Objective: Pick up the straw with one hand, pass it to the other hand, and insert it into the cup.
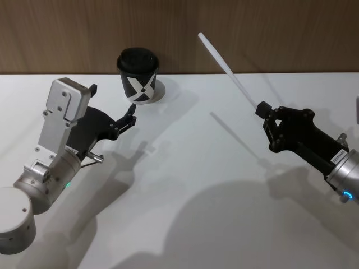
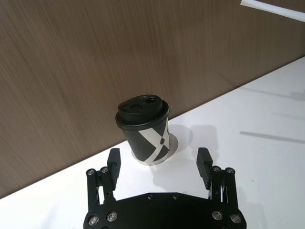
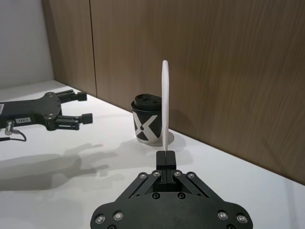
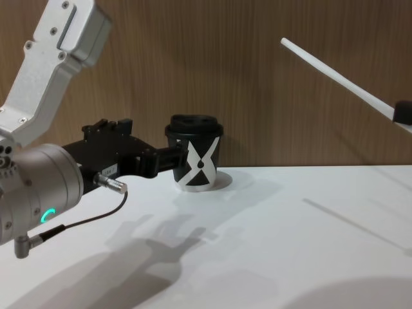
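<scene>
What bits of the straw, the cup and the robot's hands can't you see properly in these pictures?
- The straw: its lower end, in the head view, is hidden inside the shut right gripper.
- The cup: part of its side, in the chest view, is covered by the open left gripper.
- The right gripper, in the chest view, is mostly cut off by the right edge.
- The lid: its hole, in the left wrist view, is too small to judge.
</scene>
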